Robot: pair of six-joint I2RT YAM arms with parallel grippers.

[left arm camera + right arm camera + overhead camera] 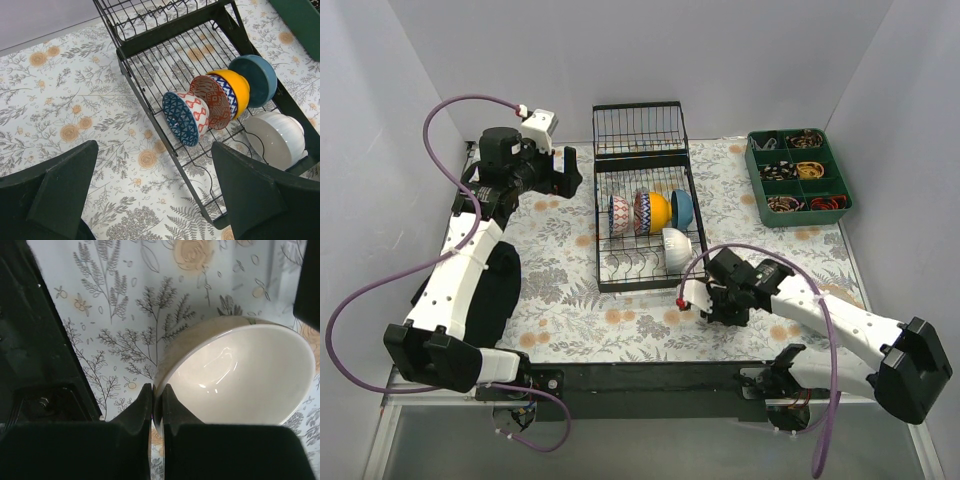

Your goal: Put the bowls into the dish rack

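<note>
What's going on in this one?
The robot is loading bowls into the dish rack. Five already sit in it: a blue-patterned bowl, a red-patterned bowl, a yellow-orange bowl and a blue bowl in a row, and a white bowl beside them. The right pincer pinches the rim of a cream bowl over the floral mat, outside the rack. The left pincer hangs open, holding nothing.

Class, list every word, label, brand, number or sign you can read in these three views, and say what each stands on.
No text can be read in any view.
The bowls in the dish rack carry only patterns; the cream bowl held by the right gripper bears no writing.
The table cover shows only flowers and ferns.
Any print in the green tray is too small to read.
</note>
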